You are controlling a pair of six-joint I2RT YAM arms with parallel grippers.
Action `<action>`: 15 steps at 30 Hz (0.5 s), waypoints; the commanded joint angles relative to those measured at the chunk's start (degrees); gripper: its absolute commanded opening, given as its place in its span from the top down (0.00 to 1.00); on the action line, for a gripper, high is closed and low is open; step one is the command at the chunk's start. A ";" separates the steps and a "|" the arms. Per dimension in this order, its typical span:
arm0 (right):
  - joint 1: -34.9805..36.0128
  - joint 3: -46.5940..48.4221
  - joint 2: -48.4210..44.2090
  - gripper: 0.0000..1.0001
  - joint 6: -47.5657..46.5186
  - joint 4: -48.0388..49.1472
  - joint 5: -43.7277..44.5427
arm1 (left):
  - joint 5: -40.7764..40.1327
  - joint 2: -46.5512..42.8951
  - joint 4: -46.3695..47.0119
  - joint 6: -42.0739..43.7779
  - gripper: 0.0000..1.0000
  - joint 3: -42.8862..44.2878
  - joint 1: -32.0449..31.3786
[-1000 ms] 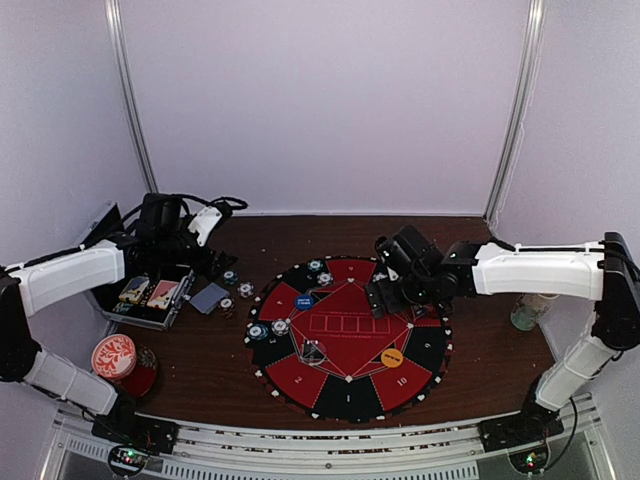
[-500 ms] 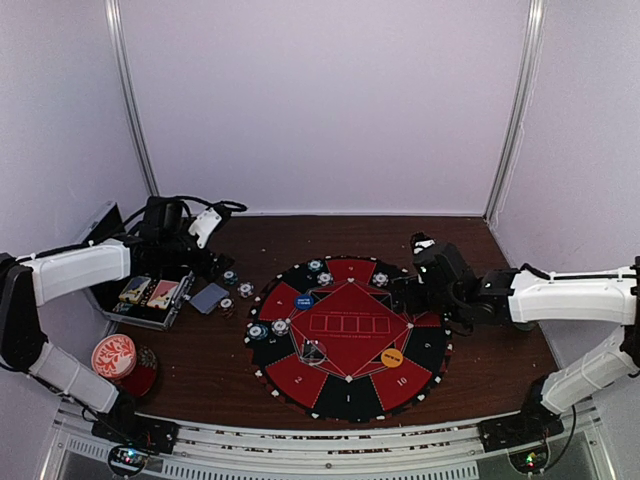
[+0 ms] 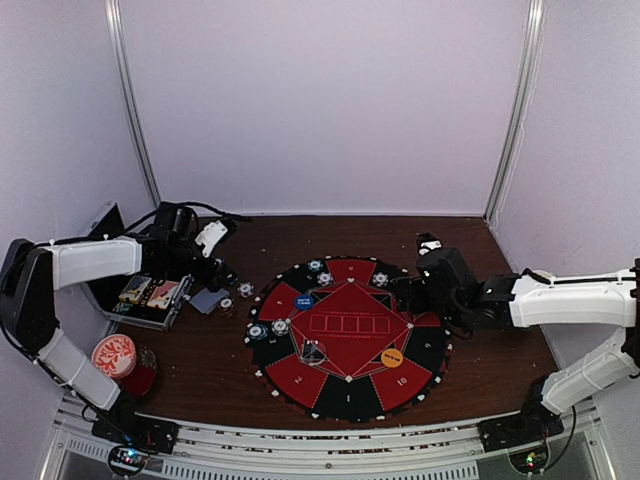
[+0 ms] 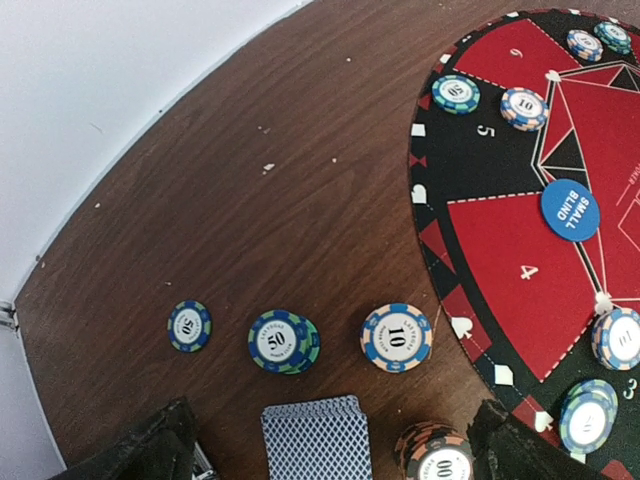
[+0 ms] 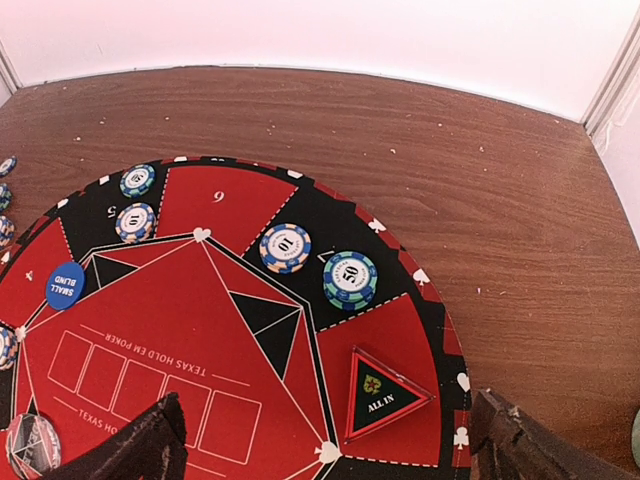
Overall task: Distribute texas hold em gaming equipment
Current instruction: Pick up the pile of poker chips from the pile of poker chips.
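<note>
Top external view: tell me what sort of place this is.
Probably a robot test cell, not a card room: plain white walls, a left arm and right arm bolted at the near edge of the table, and a Texas hold'em mat laid out.

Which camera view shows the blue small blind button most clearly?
The left wrist view: the blue button is large there, its lettering readable. The right wrist view shows it smaller; the top view, a tiny blue dot.

Pale lilac-white wall at back & both sides, soft even light. Two metal poles run up the back corners. Dark brown wood table w/ pale specks; alu rail along near edge.
</note>
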 commanded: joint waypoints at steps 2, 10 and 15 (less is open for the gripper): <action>0.28 0.38 -0.05 0.00 0.62 0.65 0.55 | 5.23 1.39 -6.77 3.22 0.02 3.49 0.84; 0.37 -0.78 -2.83 0.00 0.37 0.91 1.21 | 10.59 4.15 -16.13 9.07 0.02 4.80 0.91; 0.45 -1.00 -3.15 0.00 0.28 1.50 0.02 | 6.13 4.20 -16.16 9.76 0.02 3.61 0.86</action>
